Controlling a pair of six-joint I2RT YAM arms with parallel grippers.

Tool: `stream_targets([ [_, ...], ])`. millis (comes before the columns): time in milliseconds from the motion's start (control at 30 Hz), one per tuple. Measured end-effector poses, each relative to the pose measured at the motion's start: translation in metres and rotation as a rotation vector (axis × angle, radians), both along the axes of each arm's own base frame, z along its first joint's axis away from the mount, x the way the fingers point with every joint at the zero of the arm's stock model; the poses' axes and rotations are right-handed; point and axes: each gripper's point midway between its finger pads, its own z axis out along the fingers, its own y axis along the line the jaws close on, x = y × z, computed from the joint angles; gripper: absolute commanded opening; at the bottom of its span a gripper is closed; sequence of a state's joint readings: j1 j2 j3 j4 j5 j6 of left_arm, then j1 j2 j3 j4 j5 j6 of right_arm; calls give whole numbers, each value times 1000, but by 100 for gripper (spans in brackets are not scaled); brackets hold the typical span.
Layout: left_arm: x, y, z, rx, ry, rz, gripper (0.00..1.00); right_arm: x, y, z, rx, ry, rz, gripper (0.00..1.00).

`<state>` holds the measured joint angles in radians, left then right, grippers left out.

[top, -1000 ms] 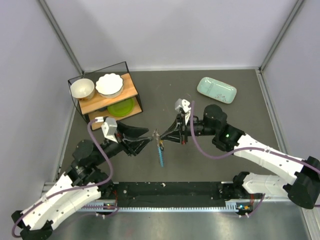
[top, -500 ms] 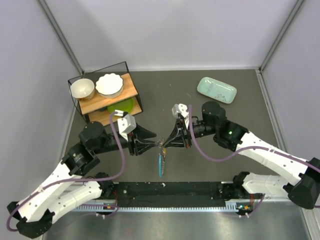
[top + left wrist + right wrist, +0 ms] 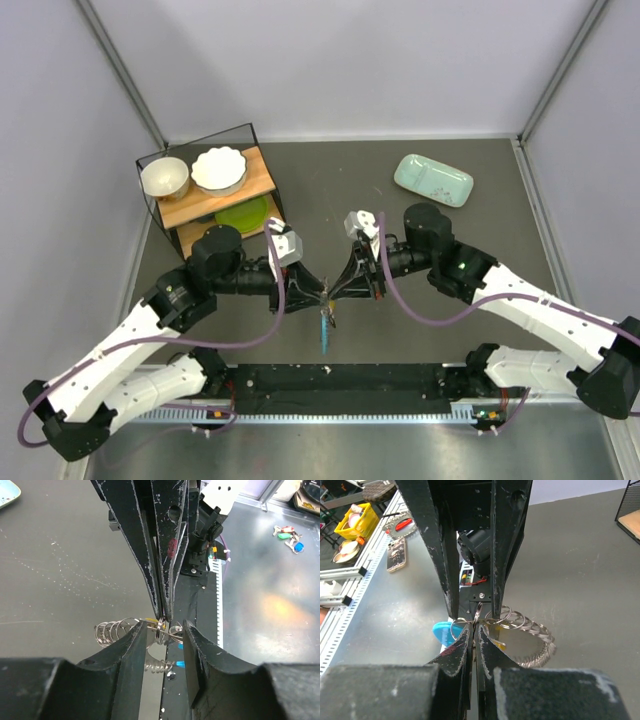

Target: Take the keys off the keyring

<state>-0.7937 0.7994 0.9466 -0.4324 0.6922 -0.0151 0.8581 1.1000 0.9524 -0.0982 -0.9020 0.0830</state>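
The keyring point(image 3: 113, 630), a floppy silvery coiled-wire loop, hangs in the air between both grippers above the table's near middle point(image 3: 326, 302). My right gripper point(image 3: 474, 628) is shut on a small ring of it; the coil point(image 3: 532, 632) sags to the right. A key with a blue cover point(image 3: 324, 336) dangles below, seen as a blue tab point(image 3: 441, 632). My left gripper point(image 3: 164, 629) faces the right one, its jaws apart on either side of the small ring and the right gripper's fingertips point(image 3: 163, 611). Other keys are hidden behind the fingers.
A black wire rack point(image 3: 262, 150) with two white bowls and a green plate stands at back left. A mint tray point(image 3: 433, 180) lies at back right. A black strip point(image 3: 340, 381) runs along the near edge. Grey walls enclose the table.
My left arm has swung right to meet the right gripper, and its jaws have narrowed around the ring. The right gripper shifted slightly toward the near edge and stays shut; the blue key swings below.
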Motion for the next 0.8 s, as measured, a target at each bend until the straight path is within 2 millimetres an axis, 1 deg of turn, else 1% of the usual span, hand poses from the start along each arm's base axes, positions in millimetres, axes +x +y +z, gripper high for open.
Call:
stream_targets([
  [100,1,-2,-4,15,2,-11,31,-1,0,0,0,-1,4,0],
  [167,1,-3,-6,23,6,-22,21,-1,0,0,0,0,7,0],
  [233,0,-4,-7,29,7,-31,8,-2,0,0,1,0,11,0],
  [267,0,-4,-7,31,8,-33,0,-2,0,0,1,0,11,0],
  [500,0,-3,-8,33,6,-38,0,0,0,-1,-7,10,-6,0],
  [533,0,-4,-8,27,8,-33,0,1,0,-1,-9,16,-12,2],
  [567,1,-4,-7,17,12,-25,0,2,0,-1,-10,22,-18,11],
  [667,3,-4,-8,-15,18,0,0,4,0,0,-16,48,-44,24],
  [800,6,-6,-7,-63,36,32,0,11,-3,9,4,40,-120,32],
])
